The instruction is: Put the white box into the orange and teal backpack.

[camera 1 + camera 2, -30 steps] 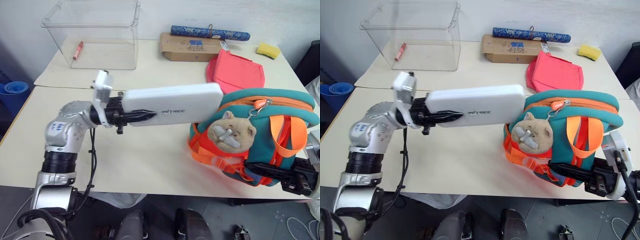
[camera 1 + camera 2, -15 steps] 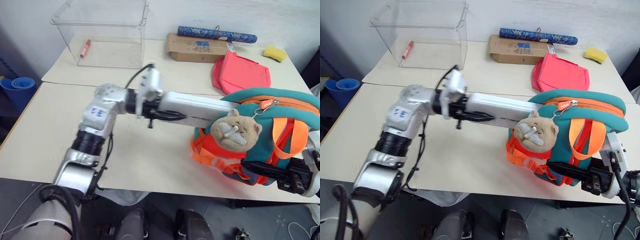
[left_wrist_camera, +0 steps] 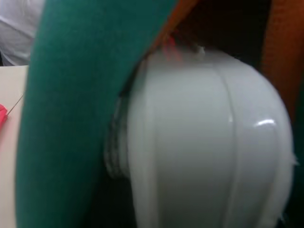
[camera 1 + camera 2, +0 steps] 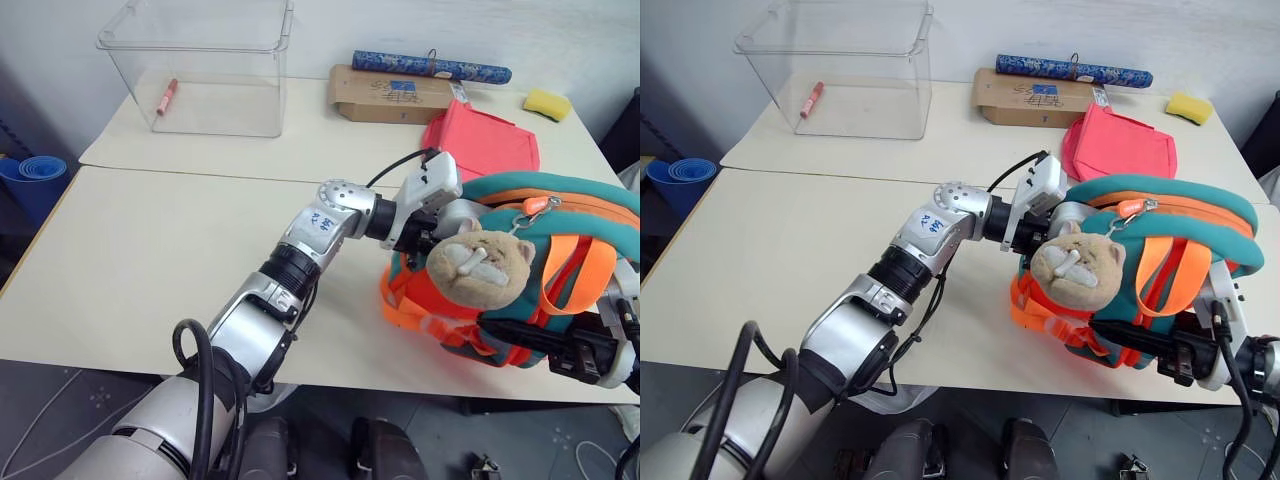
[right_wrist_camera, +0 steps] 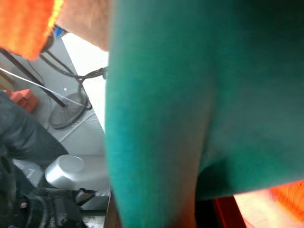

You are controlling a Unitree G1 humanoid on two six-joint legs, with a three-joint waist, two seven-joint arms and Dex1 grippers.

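Asking first where the white box (image 3: 199, 142) sits: is it in yet? (first observer)

Nearly, by the look of it. Its rounded end lies right ahead of the left end effector (image 4: 418, 232), inside the mouth of the orange and teal backpack (image 4: 560, 200), with teal trim on one side and orange lining on the other. (second observer)

Does that end effector have hold of it? (first observer)

That cannot be told, because the bag's edge and the plush animal (image 4: 480, 268) just below it hide the contact. The right end effector (image 4: 495, 328) is closed together against the backpack's lower edge, and it seems to steady the bag on the worktop (image 4: 150, 250). (second observer)

How should the box handle? (first observer)

It is probably a stiff, smooth plastic shell that is light for its length and likely slippery under hard pads. The flat faces near the trailing end are the place to pinch it, not the curved corners. The backpack is soft and will give way, so a push along the box's long axis should seat it, provided the fabric does not bunch ahead of it. (second observer)
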